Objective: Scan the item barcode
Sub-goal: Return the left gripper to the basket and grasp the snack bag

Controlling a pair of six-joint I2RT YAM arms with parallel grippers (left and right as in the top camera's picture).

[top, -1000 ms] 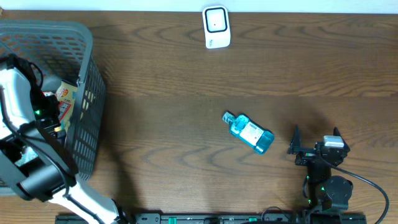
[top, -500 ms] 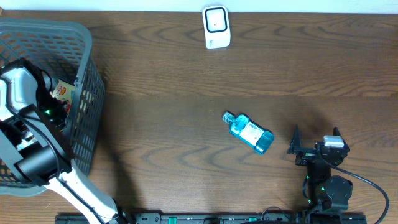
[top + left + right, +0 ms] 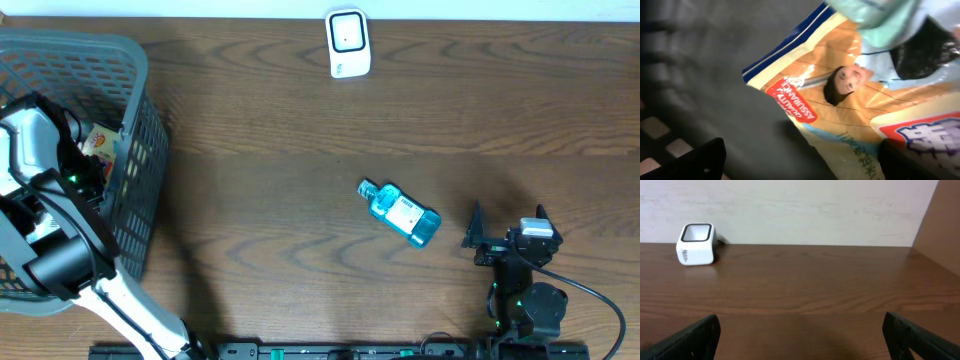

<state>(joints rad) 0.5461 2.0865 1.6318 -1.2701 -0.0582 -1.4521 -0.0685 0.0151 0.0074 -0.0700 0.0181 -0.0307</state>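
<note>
Packet (image 3: 840, 100) hunt, and you're early in the job: nothing has been lifted and nothing sits in front of the scanner (image 3: 348, 43), which stands alone at the far edge of the table (image 3: 250, 150). Your left gripper (image 3: 812, 162) hangs down inside the basket (image 3: 140, 100) with its fingers spread wide, over one edge of the packet but not pinching it. The packet lies flat in the basket, printed face up, its long axis running diagonally across the wrist view from upper left to lower right; no barcode shows on this side, so I'd expect you to need a turn before the scan. Your right gripper (image 3: 805, 340) is held above the table, spread and empty, facing the scanner. The blue bottle (image 3: 400, 212) lies mid-table, cap toward the far left. Left to do: grasp, lift, present, scan.
</note>
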